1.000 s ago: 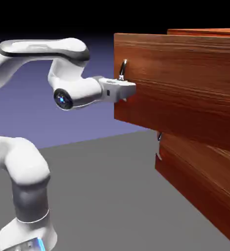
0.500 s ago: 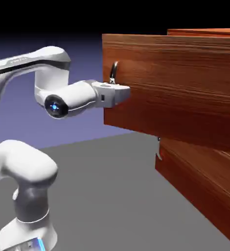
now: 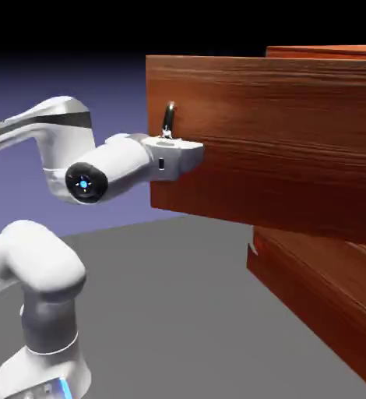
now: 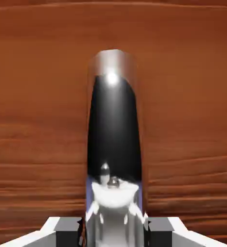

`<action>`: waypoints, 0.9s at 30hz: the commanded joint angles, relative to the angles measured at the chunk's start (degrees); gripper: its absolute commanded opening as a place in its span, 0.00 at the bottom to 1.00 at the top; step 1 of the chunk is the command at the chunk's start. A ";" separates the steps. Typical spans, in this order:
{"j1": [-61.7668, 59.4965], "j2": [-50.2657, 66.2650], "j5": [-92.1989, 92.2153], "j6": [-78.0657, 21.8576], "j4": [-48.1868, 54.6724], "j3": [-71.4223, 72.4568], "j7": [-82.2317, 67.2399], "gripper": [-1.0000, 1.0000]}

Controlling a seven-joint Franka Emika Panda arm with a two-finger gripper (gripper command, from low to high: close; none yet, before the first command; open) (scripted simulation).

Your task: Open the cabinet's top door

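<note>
Blue-violet backdrop and dark grey floor [image 3: 163,312] lie behind and below your white arm [image 3: 112,171], whose claw [image 4: 114,234] is closed on the curved metal handle [image 4: 114,130] of the top door [image 3: 279,140]. Looking from the hand, you see the handle run straight up the middle, its lower end between the two fingertips and its long axis pointing away from them; the wood grain crosses it at right angles. From outside, the handle stands near the door's free edge, on the exterior view's left, with most of it rising above the claw. The door already stands well out from the cabinet [image 3: 326,51], over the lower panel [image 3: 311,300], so you seem to be partway through the pull. Your next move probably wants more travel away from the cabinet, following the door's swing and turning the wrist with it, lest the handle slip out between the fingertips.
</note>
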 commanded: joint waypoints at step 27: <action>4.50 4.85 -35.39 -62.10 38.41 -42.34 3.50 0.00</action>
